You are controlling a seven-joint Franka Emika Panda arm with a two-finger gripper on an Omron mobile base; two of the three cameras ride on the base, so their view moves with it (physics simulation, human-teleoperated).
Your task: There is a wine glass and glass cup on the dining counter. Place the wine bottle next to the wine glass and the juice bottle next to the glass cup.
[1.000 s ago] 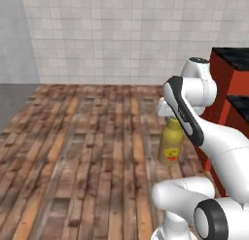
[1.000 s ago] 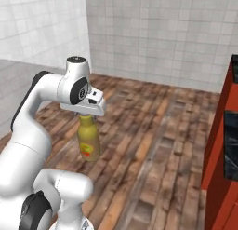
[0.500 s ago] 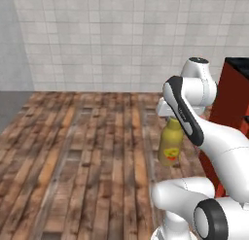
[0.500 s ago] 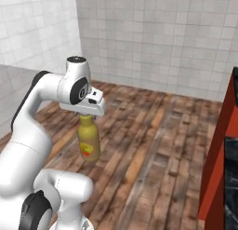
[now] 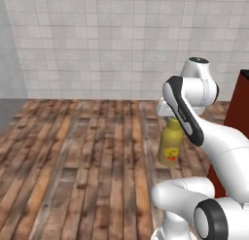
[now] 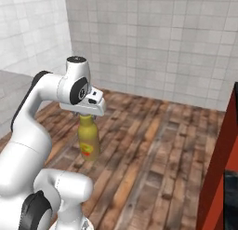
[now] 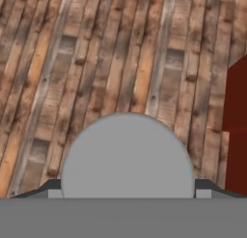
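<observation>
- The white arm holds the juice bottle (image 5: pixel 171 145) in mid-air, upright, above the wooden plank floor (image 5: pixel 87 151); nothing carries the bottle from below.
- The pincer (image 6: pixel 86 113) grips the bottle at its top, its jaws set wide against the bottle's upper part, the yellow-orange body hanging straight down beneath the hand.
- In the left base view the bottle shows just right of centre, partly behind the arm's dark-striped link, its round red-and-yellow label (image 5: pixel 170 153) facing the camera.
- In the right base view the same bottle (image 6: pixel 88 139) hangs left of centre, under the white hand block, with the label turned toward the lower left.
- In the hand view a large pale grey disc (image 7: pixel 126 155) sits between the two dark finger tips (image 7: pixel 204 185); it appears to be the bottle's top seen from directly above, though its colour reads grey, not yellow.
- A grey-white tiled wall (image 5: pixel 97 40) runs behind the floor in both base views.
- A red panel (image 6: pixel 218 178) stands at the right edge of the right base view, with a dark patch at its lower right; a sliver of the same red shows at the right edge of the left base view and of the hand view.
</observation>
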